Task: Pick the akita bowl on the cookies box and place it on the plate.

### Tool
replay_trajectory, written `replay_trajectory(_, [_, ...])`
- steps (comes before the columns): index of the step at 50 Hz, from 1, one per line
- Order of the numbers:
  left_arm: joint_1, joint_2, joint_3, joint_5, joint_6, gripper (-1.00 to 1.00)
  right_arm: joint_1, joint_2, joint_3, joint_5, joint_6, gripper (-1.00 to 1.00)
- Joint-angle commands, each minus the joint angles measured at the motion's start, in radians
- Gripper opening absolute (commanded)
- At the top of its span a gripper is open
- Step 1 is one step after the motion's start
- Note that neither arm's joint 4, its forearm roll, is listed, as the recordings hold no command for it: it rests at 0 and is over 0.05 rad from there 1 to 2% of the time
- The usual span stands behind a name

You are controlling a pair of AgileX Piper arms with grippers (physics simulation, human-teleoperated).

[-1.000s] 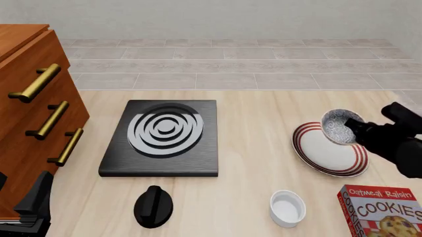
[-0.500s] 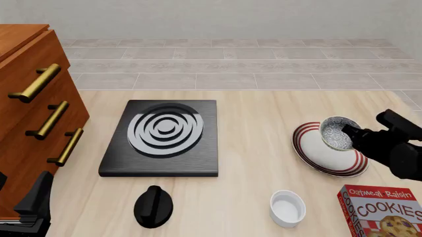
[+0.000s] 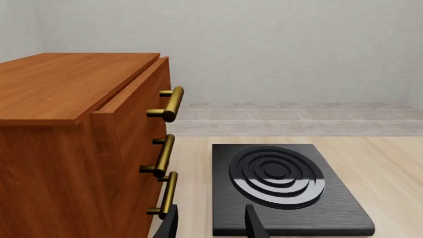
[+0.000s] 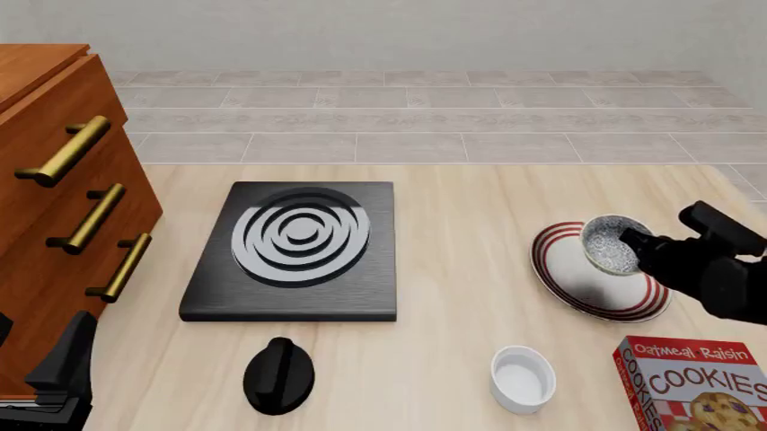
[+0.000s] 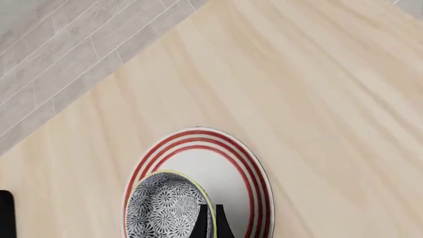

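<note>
1. The akita bowl (image 4: pixel 610 245) sits over the far side of the plate (image 4: pixel 573 285), tipped, its opening facing up and toward the camera; being round, it has no long axis.
2. The right gripper (image 5: pixel 209 225) reaches in from the right, fingers pinched narrow on the bowl's rim.
3. The left gripper (image 3: pixel 210 223) hangs low beside the wooden cabinet (image 3: pixel 73 148), fingers apart, holding nothing, pointing toward the stove (image 3: pixel 284 183).
</note>
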Motion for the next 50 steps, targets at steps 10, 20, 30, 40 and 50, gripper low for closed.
replay_trajectory(10, [0.0, 0.0, 0.0, 0.0, 0.0, 1.0, -0.005, 0.024, -0.021, 0.001, -0.01, -1.0])
replay_trajectory(20, [0.0, 0.0, 0.0, 0.0, 0.0, 1.0, -0.006, 0.039, -0.022, -0.007, -0.01, -1.0])
replay_trajectory(30, [0.0, 0.0, 0.0, 0.0, 0.0, 1.0, -0.006, 0.053, -0.018, -0.019, -0.01, -1.0])
replay_trajectory(40, [0.0, 0.0, 0.0, 0.0, 0.0, 1.0, -0.004, 0.079, -0.02, -0.034, -0.008, -1.0])
replay_trajectory(50, [0.0, 0.0, 0.0, 0.0, 0.0, 1.0, 0.0, 0.092, -0.024, -0.04, -0.011, -1.0])
